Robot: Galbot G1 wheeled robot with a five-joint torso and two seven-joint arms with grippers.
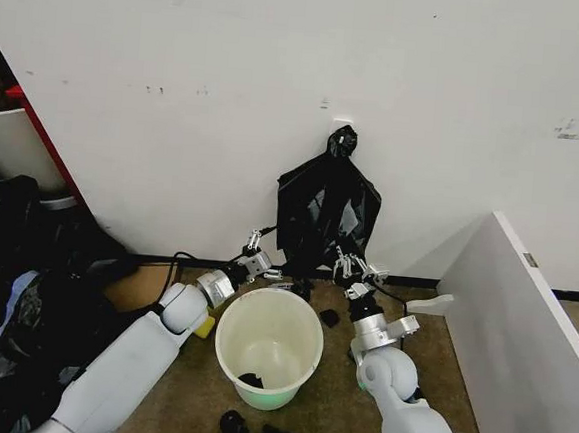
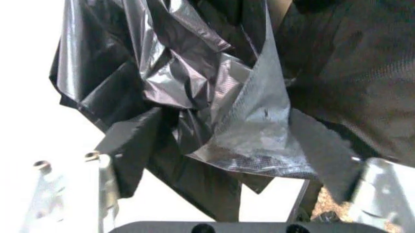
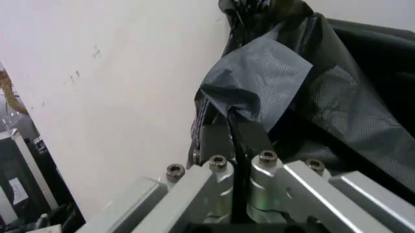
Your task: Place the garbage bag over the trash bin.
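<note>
Hanging on the wall behind the trash bin (image 1: pixel 268 347), the garbage bag (image 1: pixel 325 214) drops straight down. The right pincer (image 1: pixel 348 269) is closed on its lower edge. The left pincer (image 1: pixel 255 244), open, moves just beside it.

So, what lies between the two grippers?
In the head view, the lower edge of the black bag bunch hanging on the wall lies between the left gripper and the right gripper.
</note>
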